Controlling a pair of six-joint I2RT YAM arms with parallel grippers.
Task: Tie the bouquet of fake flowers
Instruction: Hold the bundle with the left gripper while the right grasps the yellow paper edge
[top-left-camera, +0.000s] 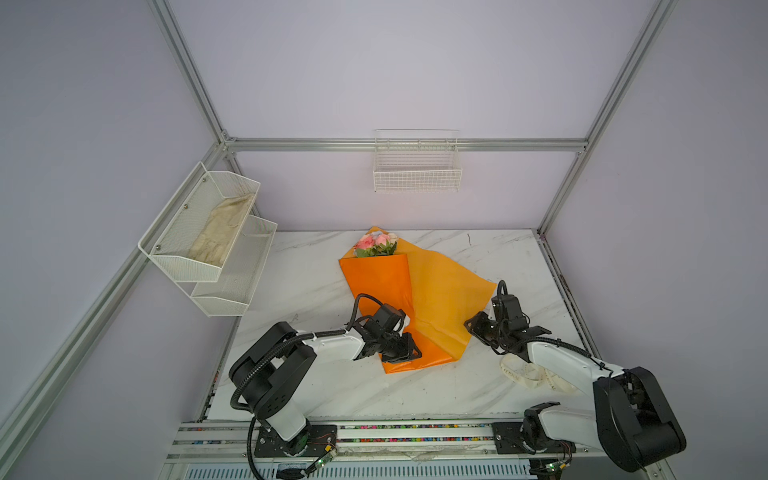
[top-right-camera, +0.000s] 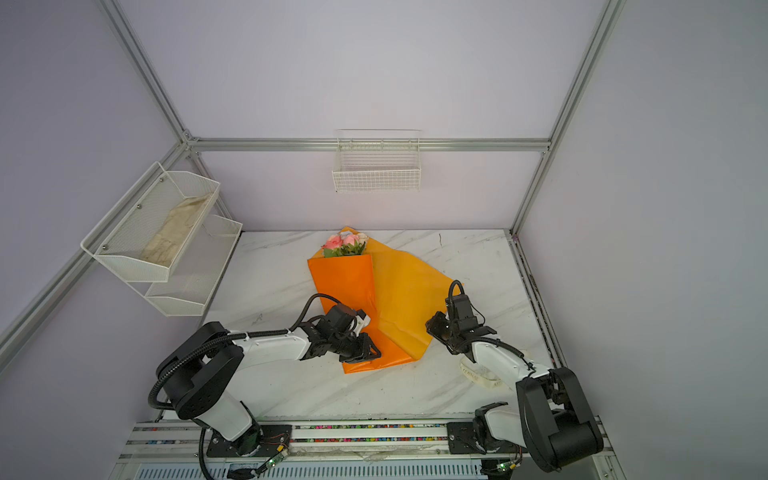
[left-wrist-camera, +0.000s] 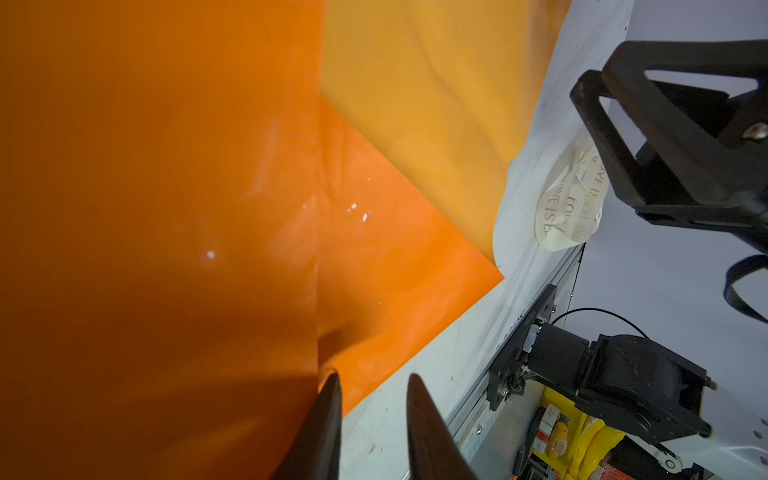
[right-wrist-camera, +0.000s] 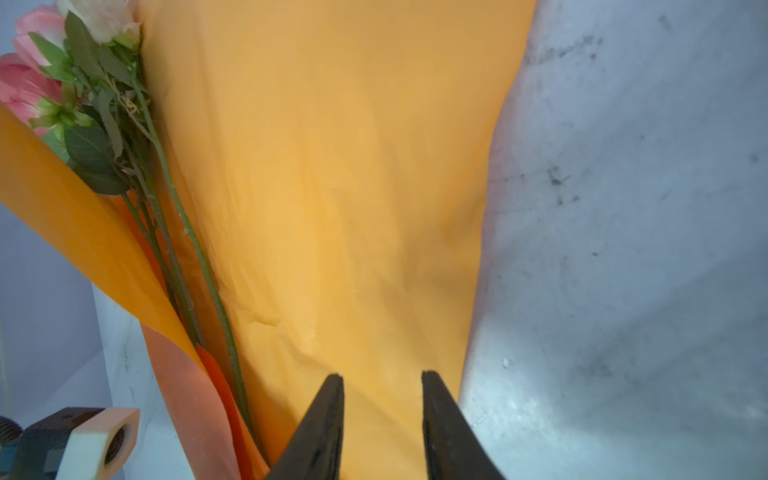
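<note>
The bouquet of fake flowers (top-left-camera: 376, 245) (top-right-camera: 345, 244) lies on the marble table, its pink and white roses pointing to the back. Its orange wrapping paper (top-left-camera: 440, 299) (top-right-camera: 403, 299) has the left flap folded over the stems and the right flap spread flat. In the right wrist view the green stems (right-wrist-camera: 187, 249) run under the folded flap. My left gripper (top-left-camera: 409, 351) (top-right-camera: 370, 351) (left-wrist-camera: 374, 376) is open at the folded flap's lower end, one finger touching the paper's edge. My right gripper (top-left-camera: 471, 324) (top-right-camera: 432, 326) (right-wrist-camera: 382, 374) is open just over the spread flap's lower right edge.
A cream ribbon with lettering (top-left-camera: 523, 376) (top-right-camera: 478, 376) (left-wrist-camera: 569, 208) lies crumpled under the right arm. A white wire basket (top-left-camera: 417, 174) hangs on the back wall. A two-tier mesh shelf (top-left-camera: 208, 237) holding a pale cloth hangs on the left wall. A metal rail (top-left-camera: 415, 436) runs along the front edge.
</note>
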